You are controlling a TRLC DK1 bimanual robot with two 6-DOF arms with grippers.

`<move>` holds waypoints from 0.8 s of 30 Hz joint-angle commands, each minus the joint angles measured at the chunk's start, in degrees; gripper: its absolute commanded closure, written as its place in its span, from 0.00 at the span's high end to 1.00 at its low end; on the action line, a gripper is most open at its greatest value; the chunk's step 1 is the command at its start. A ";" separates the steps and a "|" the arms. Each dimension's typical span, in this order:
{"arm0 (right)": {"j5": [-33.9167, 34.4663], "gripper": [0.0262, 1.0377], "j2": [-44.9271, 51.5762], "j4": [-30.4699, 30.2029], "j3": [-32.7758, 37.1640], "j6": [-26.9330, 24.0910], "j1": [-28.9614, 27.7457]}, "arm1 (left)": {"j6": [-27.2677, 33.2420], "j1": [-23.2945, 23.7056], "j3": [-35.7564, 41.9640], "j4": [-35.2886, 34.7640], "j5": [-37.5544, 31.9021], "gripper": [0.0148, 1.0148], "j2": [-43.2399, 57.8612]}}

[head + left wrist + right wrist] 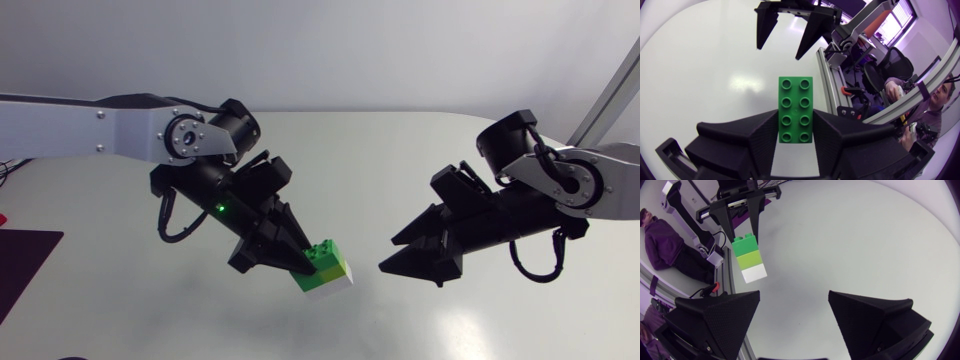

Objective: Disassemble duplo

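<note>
L gripper clamped on dark-green brick, the top of a 3-high stack. Light-green brick and white brick stick out free past its tips. Stack is near mid table and looks lifted off it.

R gripper at 3 o'clock of stack, near, not touching, spread wide.

Step in hand, prob.: R takes white brick.
- Square R fingers on its flat sides, clear of the L tips.
- Clamp firm, then peel by tilting, no straight pull.
- Risk: catching light-green brick too.
</note>
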 commanded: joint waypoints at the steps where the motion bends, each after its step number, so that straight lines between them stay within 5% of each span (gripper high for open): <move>1: -0.72 0.90 0.82 0.18 0.94 -2.53 2.61 | 2.73 -1.38 5.30 -2.63 2.68 0.20 2.96; 20: -7.32 0.86 -0.76 -4.74 1.73 -7.37 9.65 | 7.83 -2.69 15.14 -13.00 7.86 0.20 9.99; 24: -8.02 0.71 -1.46 -4.21 2.08 -7.37 10.08 | 8.62 -3.40 15.58 -14.58 9.53 0.20 10.26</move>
